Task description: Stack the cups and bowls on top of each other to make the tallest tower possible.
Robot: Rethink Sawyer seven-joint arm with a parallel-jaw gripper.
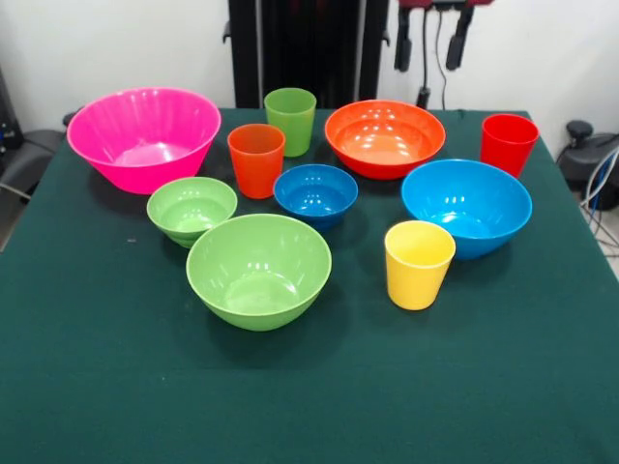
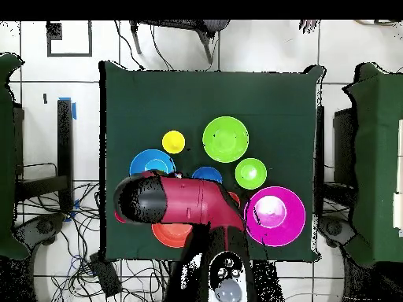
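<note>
green cloth table point(image 1: 97, 387) | huge glossy pink plastic bowl point(image 1: 143, 137) sitting far left | large blue bowl point(image 1: 466, 207) right | large green bowl point(image 1: 258, 270) nearest front | wide shallow orange bowl point(image 1: 385, 136) at back | small green bowl point(image 1: 191, 209), small dark blue bowl point(image 1: 315, 193) | red point(image 1: 508, 144), orange point(image 1: 256, 159), light green point(image 1: 290, 121), yellow point(image 1: 419, 264) tapered cups standing apart, nothing stacked | gripper point(image 1: 432, 39) hanging at top edge, jaw state: open

Even, bright light falls from above, and the front view is sharp across the whole green table point(image 1: 503, 387). Soft, short shadows sit close under each vessel, and white glare spots shine inside the pink bowl point(image 1: 145, 135), the orange bowl point(image 1: 385, 137) and the large blue bowl point(image 1: 466, 205). From overhead the pink bowl's middle is washed out white.
</note>
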